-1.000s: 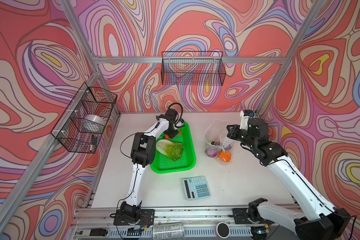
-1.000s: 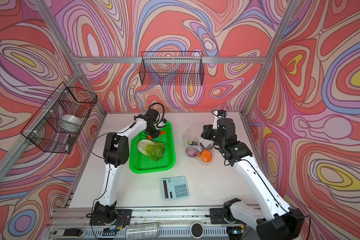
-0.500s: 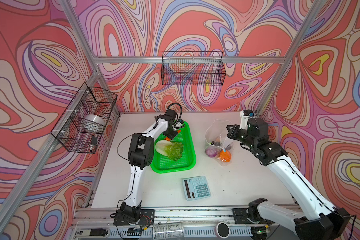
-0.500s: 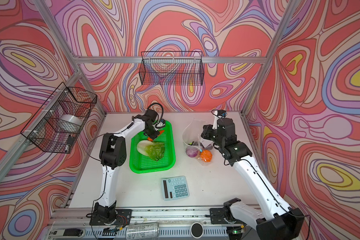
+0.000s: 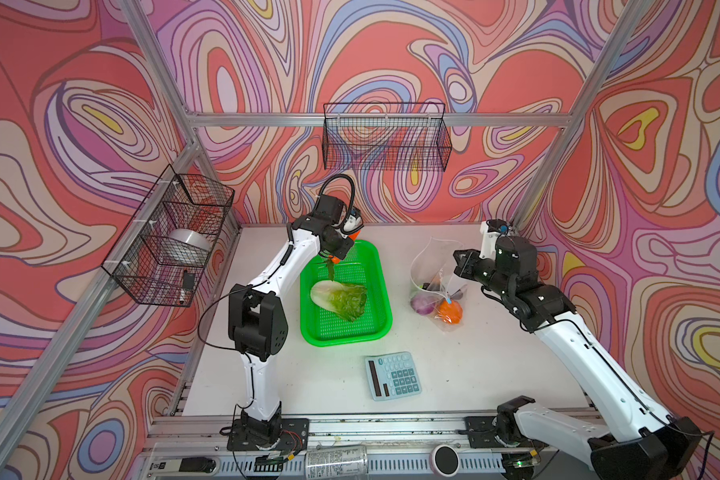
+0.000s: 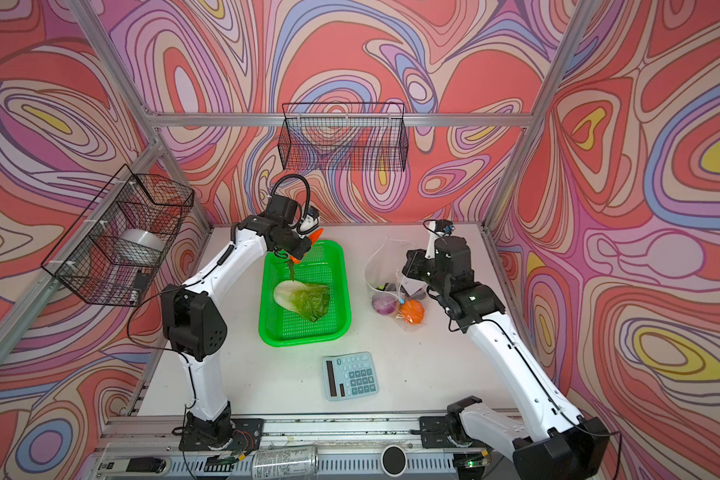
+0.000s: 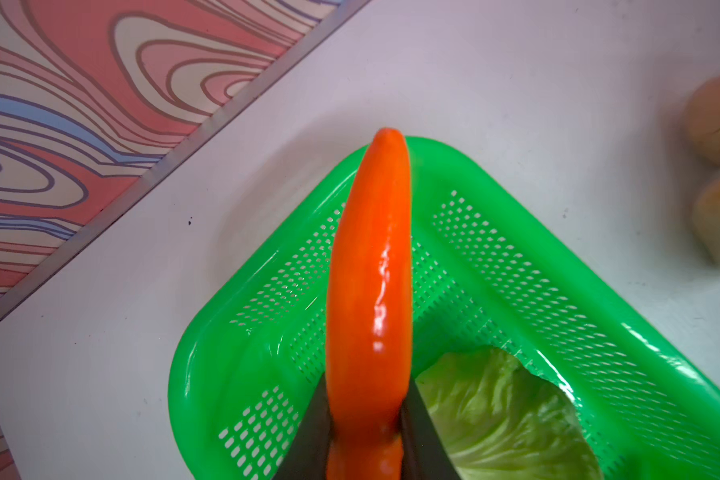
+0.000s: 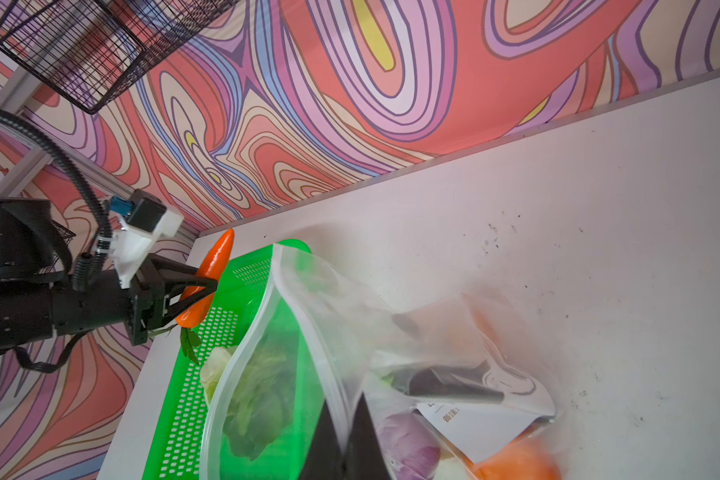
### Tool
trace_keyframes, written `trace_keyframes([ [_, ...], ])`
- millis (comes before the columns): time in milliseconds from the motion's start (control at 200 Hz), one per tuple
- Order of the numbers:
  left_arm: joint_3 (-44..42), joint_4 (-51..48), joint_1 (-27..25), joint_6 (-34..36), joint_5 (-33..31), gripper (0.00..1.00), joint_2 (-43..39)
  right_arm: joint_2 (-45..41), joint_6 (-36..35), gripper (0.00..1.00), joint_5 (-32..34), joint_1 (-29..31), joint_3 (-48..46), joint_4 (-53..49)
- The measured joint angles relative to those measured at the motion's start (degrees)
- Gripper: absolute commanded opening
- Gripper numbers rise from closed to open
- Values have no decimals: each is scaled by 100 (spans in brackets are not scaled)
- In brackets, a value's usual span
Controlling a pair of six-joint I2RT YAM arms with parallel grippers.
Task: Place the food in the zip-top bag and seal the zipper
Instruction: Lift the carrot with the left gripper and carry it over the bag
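Left gripper (image 7: 366, 401): black jaws clamped on the carrot's (image 7: 371, 270) thick end, above the basket's (image 5: 387, 309) 12 o'clock end in both top views.
Carrot: smooth, glossy orange taper, lifted off the mesh, with limp green leaves hanging from the gripped end.
Basket: bright green plastic, rectangular with rounded corners, floor and walls perforated.
Cabbage (image 5: 339, 297): crinkled leaves, white at the stem and green at the tips, lying at the centre of the basket floor.
Bag (image 5: 429, 266): clear, crinkly film at 3 o'clock of the basket, its mouth gaping upward in a teardrop loop.
Right gripper (image 8: 341, 440): jaws together, pinching the bag's mouth edge on its 3 o'clock side.
Zipper (image 8: 276, 254): thin cloudy strip around the mouth; the small light-blue slider (image 5: 449, 297) is just above the pumpkin (image 5: 449, 311).
Inside the bag: round orange pumpkin, purple onion (image 5: 420, 304) at its 9 o'clock, dark eggplant (image 8: 445, 382), white printed label (image 8: 474, 424).
Calculator (image 5: 393, 376): flat, pale blue, at 5 o'clock of the basket on the white table (image 5: 308, 374).
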Motion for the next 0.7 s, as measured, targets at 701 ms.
trace_keyframes([
  [701, -1523, 5025, -916, -5066, 3187, 0, -1416, -122, 48, 0, -4, 0, -164, 138],
])
